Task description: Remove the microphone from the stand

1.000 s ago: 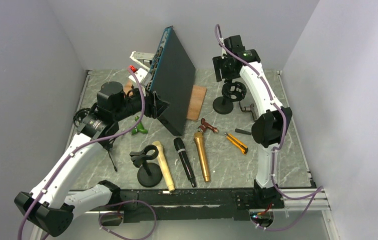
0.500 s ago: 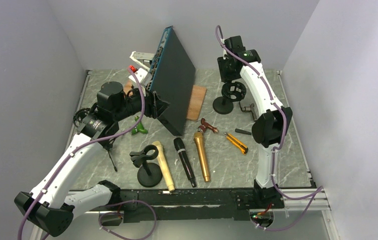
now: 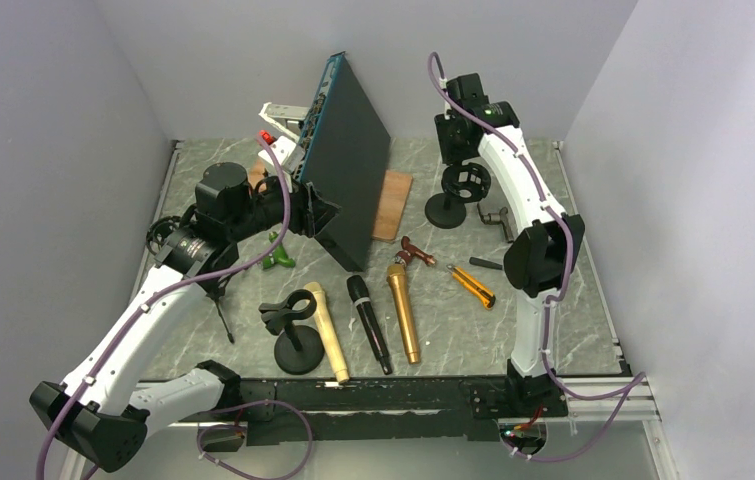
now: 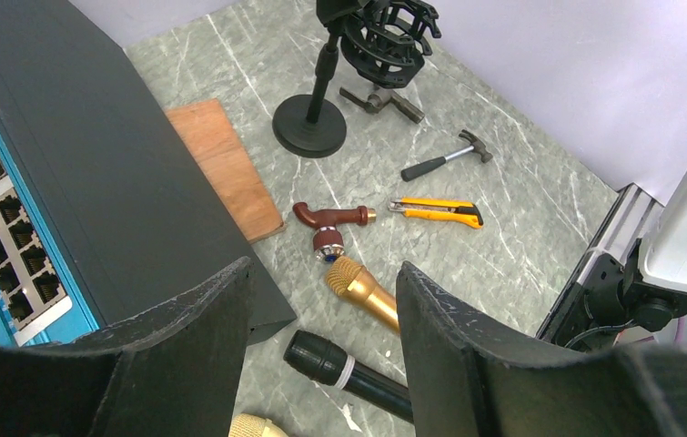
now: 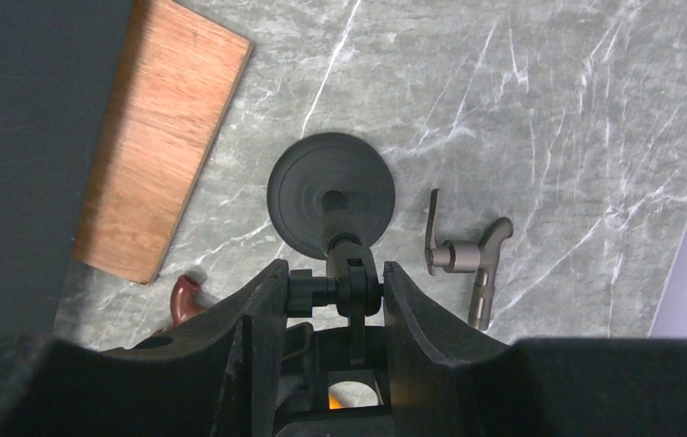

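Observation:
At the back, the black shock-mount stand rises from a round base. My right gripper hangs over its top, and the fingers press on the knob and swivel joint at the pole's head. The mount holds no microphone. A second stand with a clip is at the front. Cream, black and gold microphones lie beside it. My left gripper hovers open above them, with nothing in it.
A big dark network switch leans upright mid-table, with a wooden board behind it. A grey metal fitting, a small hammer, a yellow utility knife and a brown tap lie near the back stand.
My right gripper's fingers have drawn together over the top of the back stand. The left arm has not moved.

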